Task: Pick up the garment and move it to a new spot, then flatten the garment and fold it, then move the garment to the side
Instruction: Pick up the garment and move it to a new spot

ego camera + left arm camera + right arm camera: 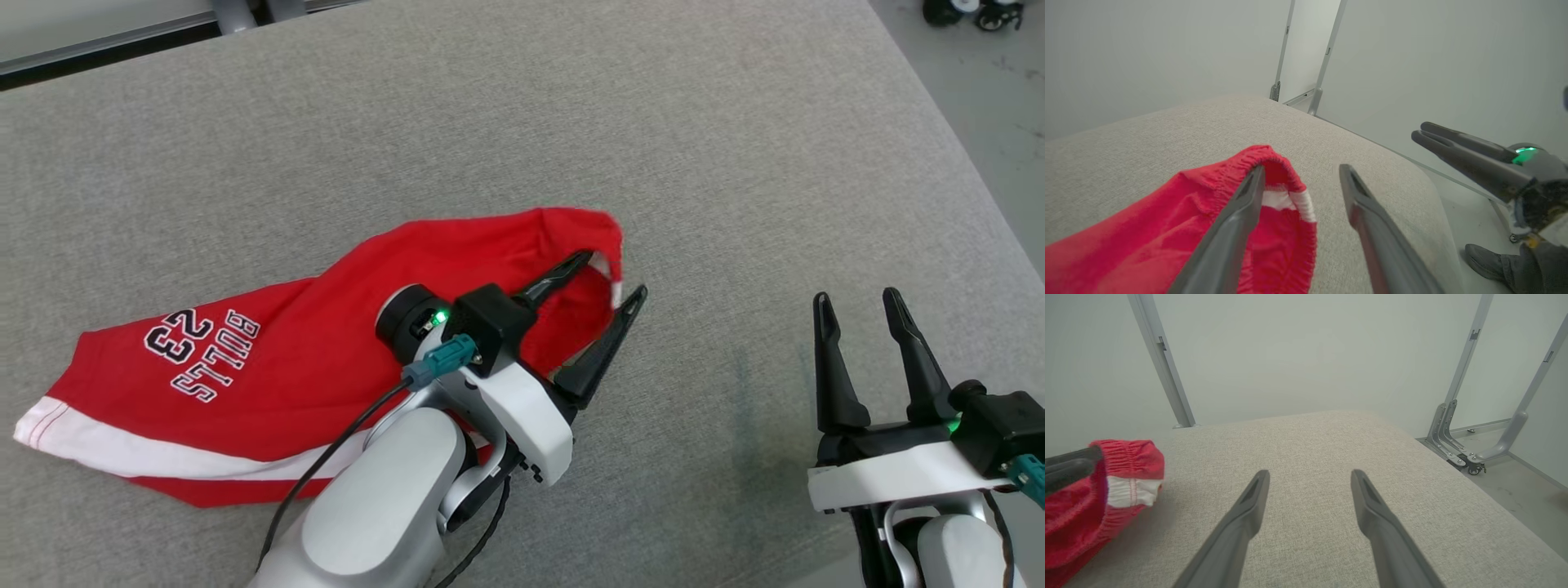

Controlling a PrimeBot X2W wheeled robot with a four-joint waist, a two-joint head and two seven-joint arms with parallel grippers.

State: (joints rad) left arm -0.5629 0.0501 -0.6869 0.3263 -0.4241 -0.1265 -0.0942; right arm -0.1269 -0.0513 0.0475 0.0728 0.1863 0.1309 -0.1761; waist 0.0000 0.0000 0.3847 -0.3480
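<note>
The garment (326, 327) is a pair of red shorts with a white stripe and "BULLS 23" print, lying crumpled on the grey padded table (571, 122). My left gripper (612, 278) is open at its elastic waistband end. One finger lies on the red fabric under the curled waistband; the other is off the cloth over bare table. The left wrist view shows the garment (1167, 224) with the waistband arching around that gripper's (1301, 168) left fingertip. My right gripper (857, 298) stands open over bare table to the right, apart from the garment (1077, 514).
The table's right edge (963, 163) drops to a grey floor (1004, 98), where wheels (971, 12) show at the far right corner. Metal frame legs (1453, 437) stand beyond the table. My right gripper (1419, 130) reaches in at the right of the left wrist view.
</note>
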